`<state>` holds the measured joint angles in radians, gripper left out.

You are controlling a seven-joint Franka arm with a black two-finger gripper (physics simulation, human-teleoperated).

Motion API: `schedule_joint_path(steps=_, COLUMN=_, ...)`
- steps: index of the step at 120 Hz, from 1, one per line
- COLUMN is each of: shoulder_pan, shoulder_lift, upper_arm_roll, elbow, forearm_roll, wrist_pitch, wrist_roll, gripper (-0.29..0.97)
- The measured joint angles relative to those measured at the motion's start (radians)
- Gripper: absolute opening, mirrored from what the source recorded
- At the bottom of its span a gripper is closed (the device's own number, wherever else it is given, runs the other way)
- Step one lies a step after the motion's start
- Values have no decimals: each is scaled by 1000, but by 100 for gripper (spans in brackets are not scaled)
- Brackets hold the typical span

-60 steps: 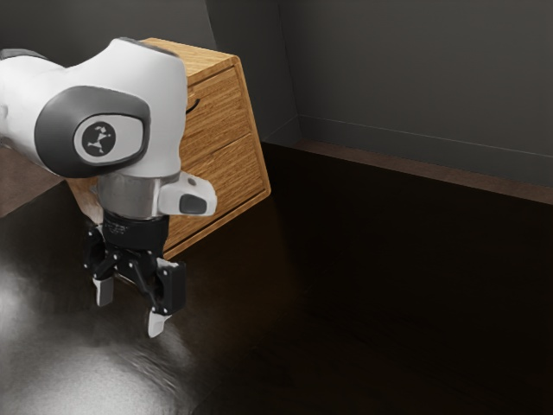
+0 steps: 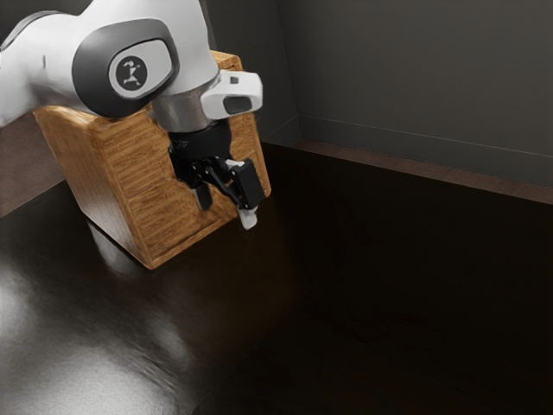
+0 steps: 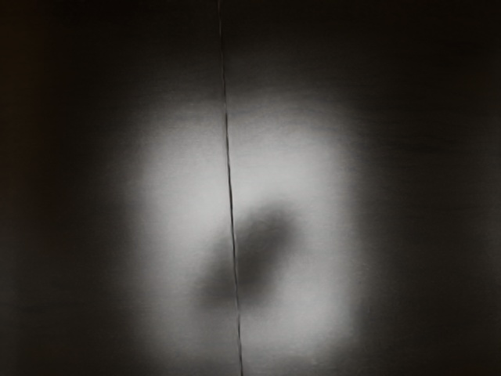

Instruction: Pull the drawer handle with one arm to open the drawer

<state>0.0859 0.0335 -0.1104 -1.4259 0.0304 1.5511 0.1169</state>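
Dark glossy table (image 2: 363, 328) spreads across the lower frame. Above it, left of centre, the gripper (image 2: 226, 210) hangs with its fingers spread and nothing between them, tips angled down and right. It is still well short of the drawer (image 2: 257, 156) front and has yet to reach the handle, which probably lies behind the hand. The wooden cabinet (image 2: 121, 181) leans at upper left; no drawer looks pulled out. Grey wall (image 2: 415, 60) closes the back.

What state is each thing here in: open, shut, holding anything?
Hand: open, holding nothing.
Drawer fronts: look shut where visible; mostly hidden behind the arm.
Wooden cabinet: upright on the dark table.
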Motion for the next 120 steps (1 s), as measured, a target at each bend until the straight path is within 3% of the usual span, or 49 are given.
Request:
schedule_joint_path(steps=23, shoulder_pan=7, shoulder_lift=78, upper_arm_roll=1, elbow=152, forearm_roll=87, wrist_pitch=46, wrist_roll=241, gripper=68)
schedule_joint_path(steps=36, shoulder_pan=127, shoulder_lift=129, upper_arm_roll=-24, elbow=210, forearm_roll=117, wrist_pitch=55, wrist_roll=354, gripper=68)
schedule_joint_path(steps=46, shoulder_pan=293, shoulder_lift=170, upper_arm_roll=-167, elbow=241, forearm_roll=128, wrist_pitch=56, wrist_roll=429, gripper=68)
schedule_joint_path(steps=54, shoulder_pan=346, shoulder_lift=202, upper_arm_roll=-216, elbow=280, forearm_roll=132, wrist_pitch=56, wrist_roll=482, gripper=68)
schedule_joint_path(steps=84, shoulder_pan=381, shoulder_lift=239, upper_arm_roll=-234, elbow=334, forearm_roll=134, wrist_pitch=58, wrist_roll=606, gripper=68)
schedule_joint_path(steps=120, shoulder_pan=382, shoulder_lift=270, upper_arm_roll=-230, elbow=344, forearm_roll=138, wrist_pitch=62, wrist_roll=577, gripper=68)
